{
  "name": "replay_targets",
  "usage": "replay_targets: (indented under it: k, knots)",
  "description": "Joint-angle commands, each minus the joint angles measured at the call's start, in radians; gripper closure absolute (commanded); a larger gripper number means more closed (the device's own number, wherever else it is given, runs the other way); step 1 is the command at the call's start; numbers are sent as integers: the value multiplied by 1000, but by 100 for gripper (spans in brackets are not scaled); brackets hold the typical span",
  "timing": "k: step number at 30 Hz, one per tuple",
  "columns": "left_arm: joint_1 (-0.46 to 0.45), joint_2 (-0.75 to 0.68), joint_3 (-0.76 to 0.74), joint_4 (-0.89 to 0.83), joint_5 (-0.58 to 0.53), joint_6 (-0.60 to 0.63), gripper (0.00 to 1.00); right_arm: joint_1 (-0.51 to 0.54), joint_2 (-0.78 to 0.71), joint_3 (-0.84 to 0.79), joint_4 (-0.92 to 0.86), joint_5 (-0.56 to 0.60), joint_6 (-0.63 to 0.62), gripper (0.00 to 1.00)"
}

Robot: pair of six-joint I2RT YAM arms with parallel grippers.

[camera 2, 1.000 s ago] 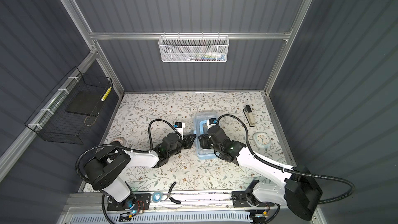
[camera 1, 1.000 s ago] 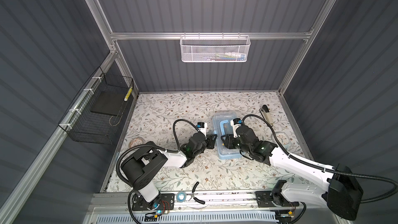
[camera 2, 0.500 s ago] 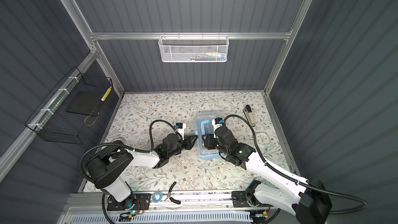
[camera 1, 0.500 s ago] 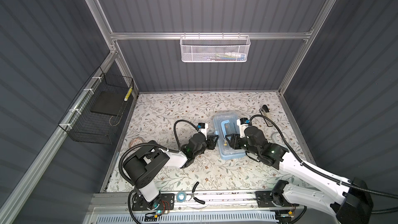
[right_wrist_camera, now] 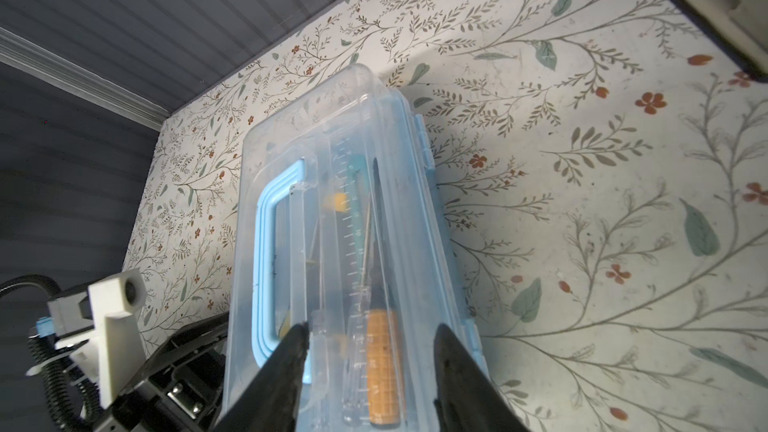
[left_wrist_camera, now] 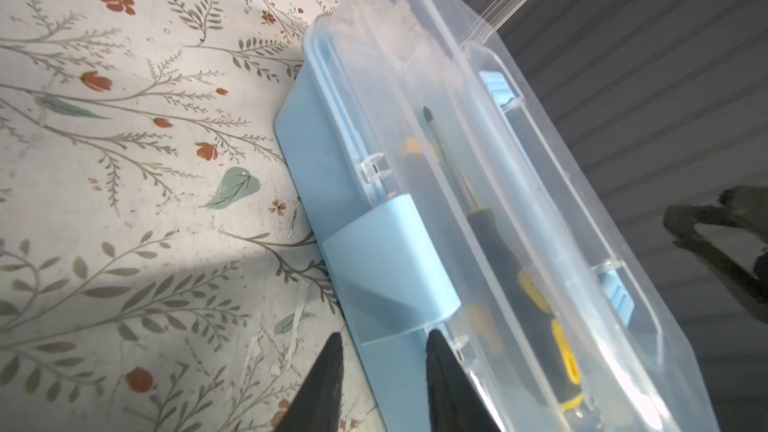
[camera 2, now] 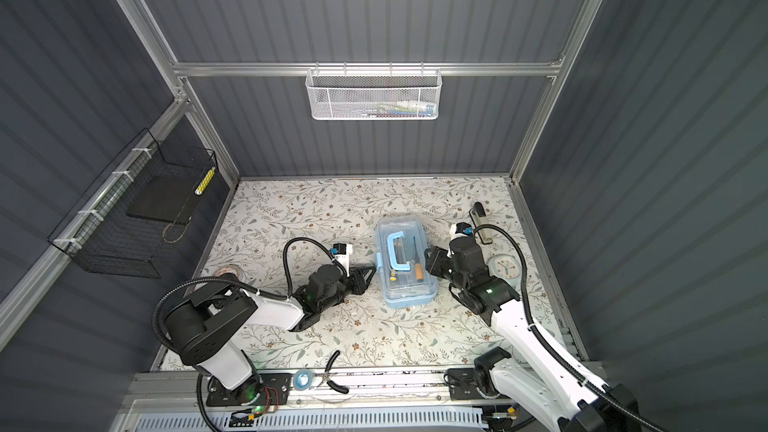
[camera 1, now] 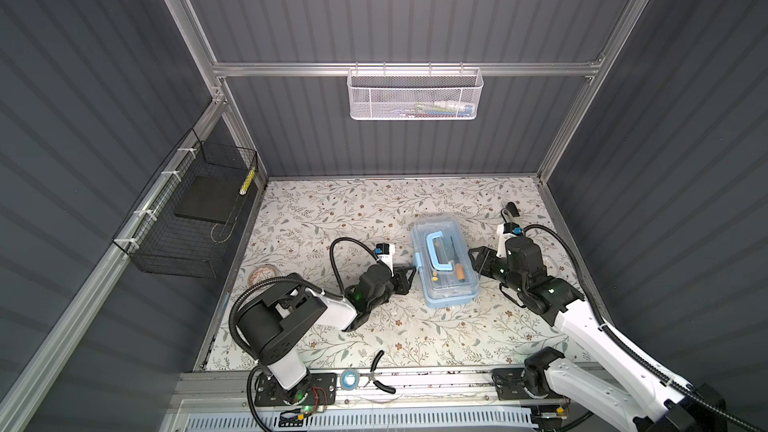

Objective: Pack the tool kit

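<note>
On the far left wall hangs a black wire basket [camera 1: 195, 218], and down on the flowery counter [camera 1: 332, 209] a roll of tape [camera 1: 262, 274] sits near the left edge. Next over is my left pincer [left_wrist_camera: 382, 338], lying low and aimed at the tool box [camera 1: 444, 268]. Its fingers are apart with nothing gripped, tips right at the near edge of the pale blue latch [left_wrist_camera: 390, 268] on the box's left side. Can't tell if they actually touch it.

The box sits middle-right on the counter, lid down. Its long axis runs front to back, with the far end leaning a bit left. The blue carry handle [camera 1: 438, 251] lies flat on the lid's left half, lined up the same way. Through the clear lid I can see a wooden-handled tool [right_wrist_camera: 382, 351] lying along that axis too, handle toward the front, blade toward the back wall. A yellow-and-black screwdriver [left_wrist_camera: 540, 305] lies lengthwise as well.

My right pincer [right_wrist_camera: 370, 330] is just beside the box's right side, fingers spread and holding nothing. Past that, a round clock [camera 2: 505, 265] lies near the right edge.
</note>
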State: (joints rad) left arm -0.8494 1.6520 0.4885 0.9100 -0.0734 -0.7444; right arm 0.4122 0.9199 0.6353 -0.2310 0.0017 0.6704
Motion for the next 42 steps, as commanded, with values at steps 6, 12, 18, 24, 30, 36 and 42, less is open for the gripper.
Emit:
replay_targets:
  k: [6,12,18,24,30,36,42]
  knots:
    - [56,-50,140,-439,-161,23,72,-85,82,3,10,39,9,50]
    - [74,59,312,-658,-137,97,73,-128,183,10,43,20,-7,50]
    - [70,163,401,-678,-45,82,73,-136,270,13,99,-6,-3,50]
    - [65,177,414,-659,-11,67,73,-138,322,20,144,-69,1,50]
    - [61,196,451,-672,5,81,73,-136,348,-1,205,-136,3,51]
    - [59,226,493,-668,38,95,73,-130,387,-38,275,-202,23,53]
    - [26,248,537,-677,37,116,73,-114,407,-33,298,-223,21,54]
